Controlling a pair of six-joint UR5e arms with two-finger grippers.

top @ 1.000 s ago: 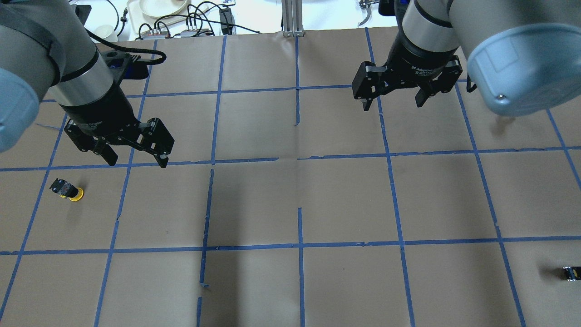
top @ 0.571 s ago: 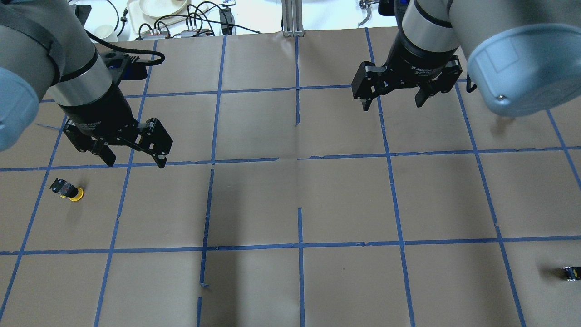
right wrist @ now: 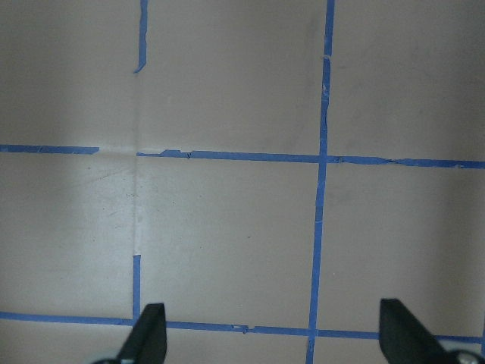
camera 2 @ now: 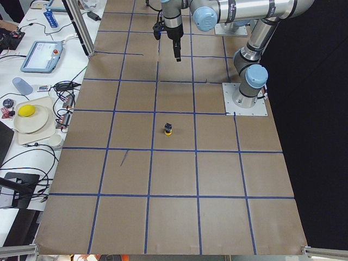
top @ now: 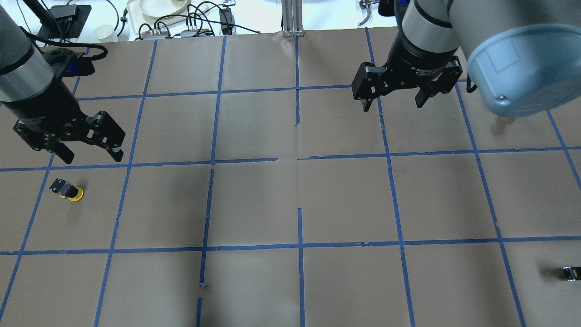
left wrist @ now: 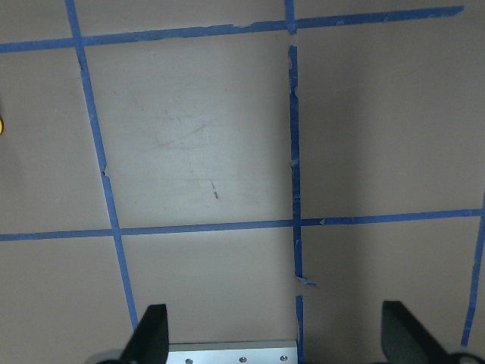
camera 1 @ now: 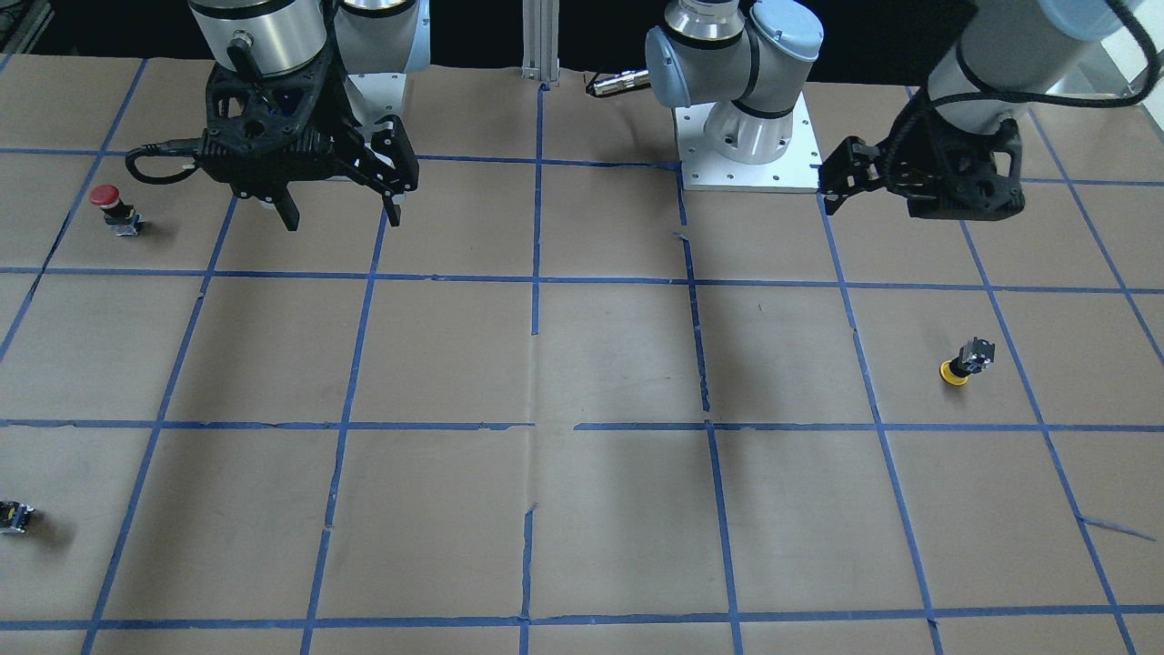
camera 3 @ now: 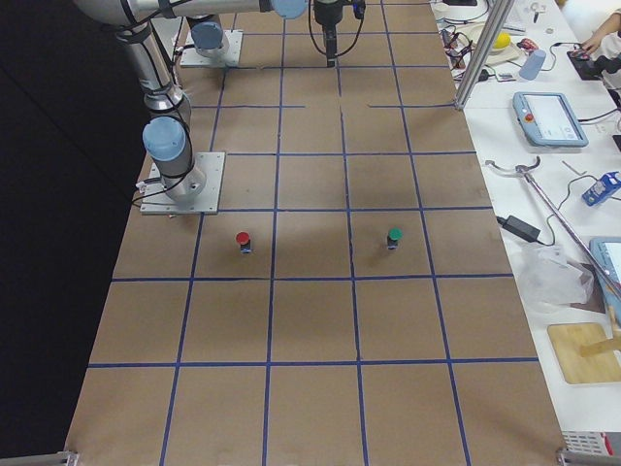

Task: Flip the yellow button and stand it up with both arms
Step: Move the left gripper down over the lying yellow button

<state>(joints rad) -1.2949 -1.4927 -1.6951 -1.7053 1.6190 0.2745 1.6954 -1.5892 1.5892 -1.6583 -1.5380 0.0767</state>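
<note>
Table [top: 345, 200]: covered in brown paper, squared off with blue tape.

Left arm [top: 18, 68]: came in over the table's left end. Right arm [top: 499, 45]: reached over the far right part.

Left gripper [top: 93, 156]: hung clear of the paper, jaws wide apart, nothing between them. It was near the yellow button but not touching it. The wrist view showed only bare paper and tape between the fingers, with a sliver of yellow at that view's left edge.

Right gripper [top: 392, 105]: also raised, jaws spread, empty, and well apart from the yellow button.

Yellow button [top: 68, 190]: sat alone inside a taped square at the robot's left end of the table. Its yellow cap was down at the paper and the black base above it, as seen from the left side.

Red button [camera 1: 111, 207]: stood cap up near the right arm's base plate. Green button [camera 3: 394, 237]: stood in the next square over from it.

Small dark block [top: 571, 273]: lay at the table's right edge.
</note>
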